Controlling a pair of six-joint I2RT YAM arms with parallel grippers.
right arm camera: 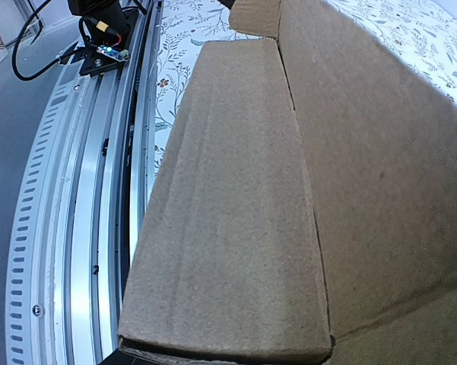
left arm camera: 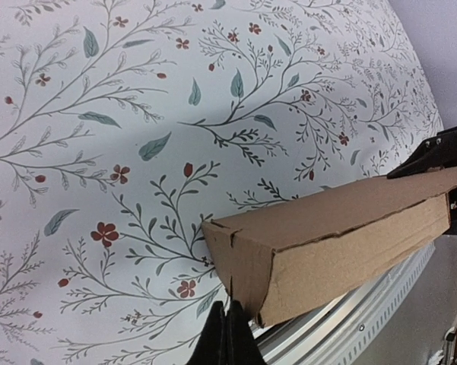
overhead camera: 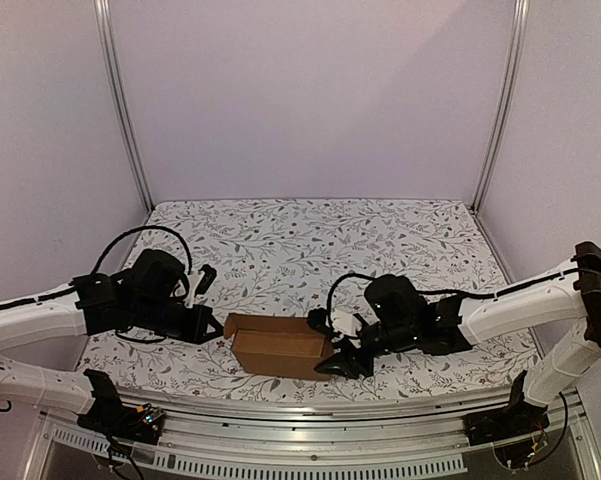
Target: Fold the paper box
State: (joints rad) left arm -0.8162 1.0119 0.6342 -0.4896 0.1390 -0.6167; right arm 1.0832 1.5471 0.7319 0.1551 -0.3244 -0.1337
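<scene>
The paper box (overhead camera: 276,346) is an open, shallow brown cardboard mailer lying near the table's front edge. My left gripper (overhead camera: 217,326) is at its left end. In the left wrist view the left gripper (left arm camera: 228,334) is shut and empty, its tips right at the lower edge of the box's (left arm camera: 342,228) end face. My right gripper (overhead camera: 338,362) is against the box's right end. In the right wrist view the box (right arm camera: 289,175) fills the frame and hides my fingers. From the left wrist view, black parts of the right gripper (left arm camera: 435,156) lie over the box's far end.
The floral tablecloth (overhead camera: 320,240) covers the table behind the box. A metal rail (overhead camera: 310,410) runs along the front edge just below the box, and also shows in the right wrist view (right arm camera: 76,198). White walls and posts enclose the sides and back.
</scene>
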